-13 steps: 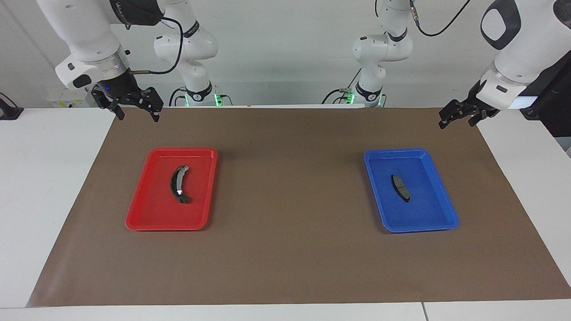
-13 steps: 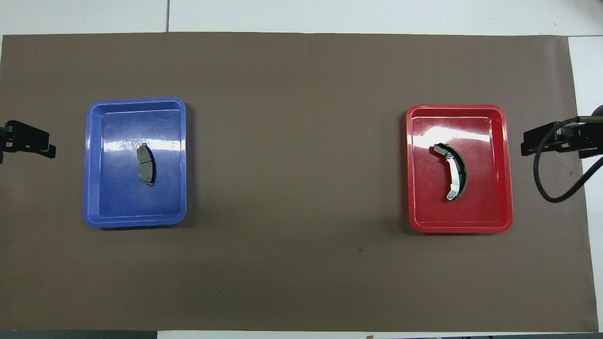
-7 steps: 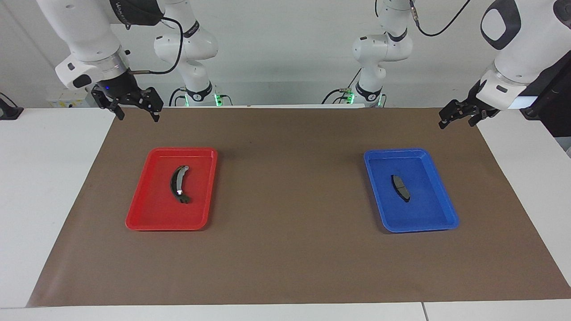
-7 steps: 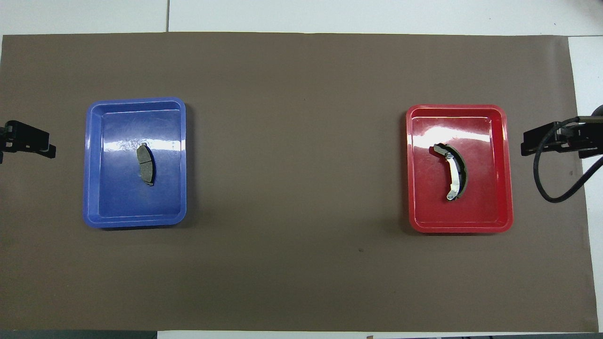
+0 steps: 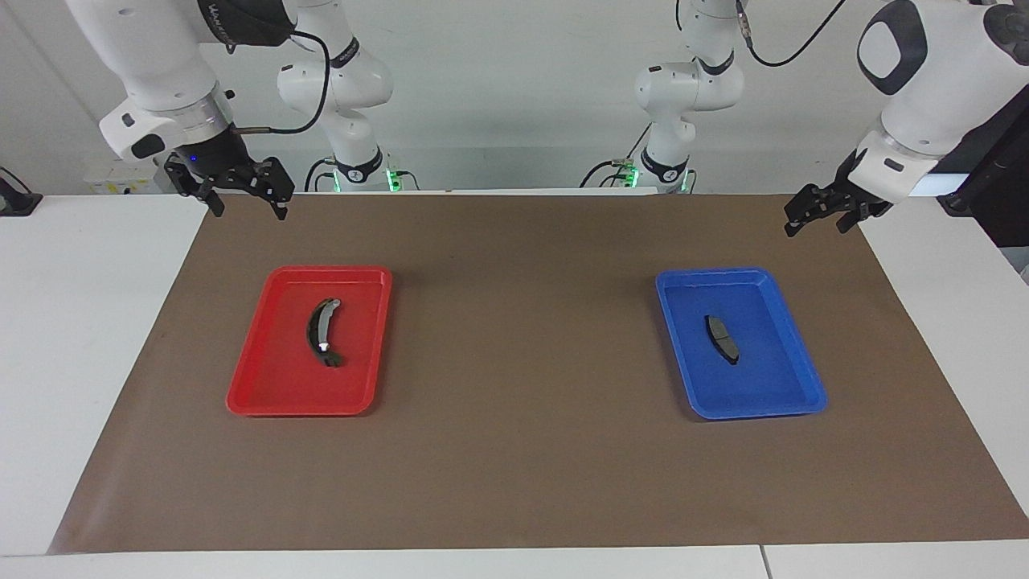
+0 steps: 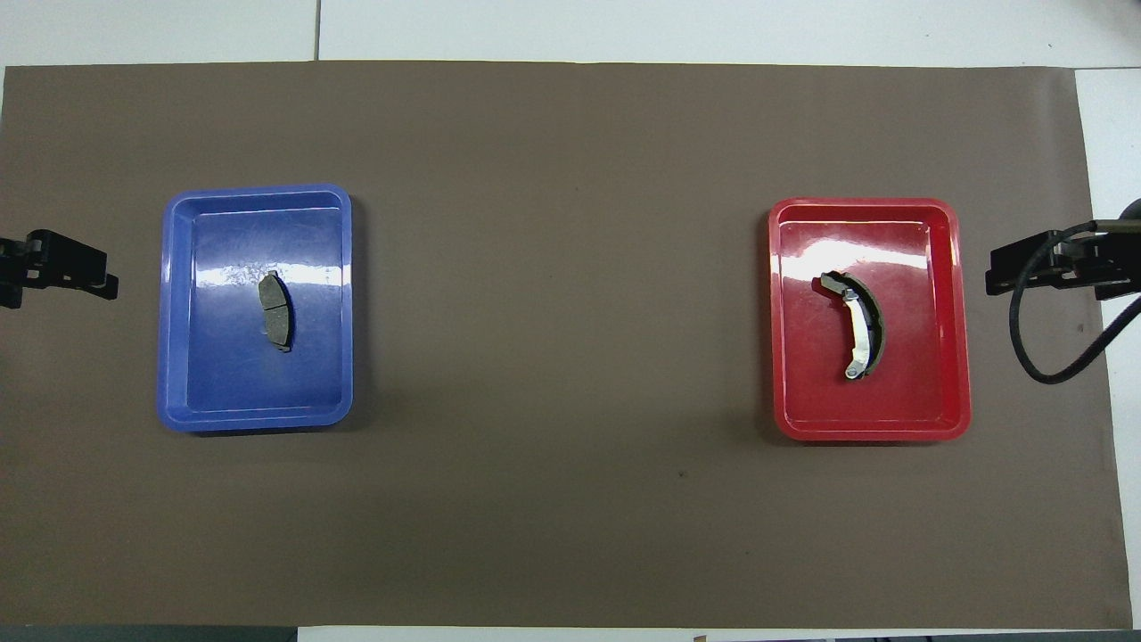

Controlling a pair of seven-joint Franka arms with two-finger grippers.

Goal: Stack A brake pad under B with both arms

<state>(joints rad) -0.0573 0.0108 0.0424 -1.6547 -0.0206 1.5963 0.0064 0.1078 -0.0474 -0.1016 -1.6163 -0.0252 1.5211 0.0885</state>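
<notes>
— The left gripper hangs in the air over the brown mat, at the left arm's end of the table, fingers spread apart and holding nothing. The right gripper hangs over the mat's edge at the right arm's end, also spread wide and empty.

— Which is closer to what?

— The left gripper is the closer one to brake pad A, which lies flat in the middle of the blue tray, below the gripper and toward the table's middle. B lies in the red tray, likewise under and inward of the right gripper. The two trays sit well apart.

— How do they lie?

— Both have their long axis running roughly away from the robots. So I'd judge each claw must close across the narrow width.

— And their looks?

— A is a short, flat, dark-grey oblong, faintly grooved at its centre. B is a longer black crescent with a shiny silver band along its inner curve.
</notes>
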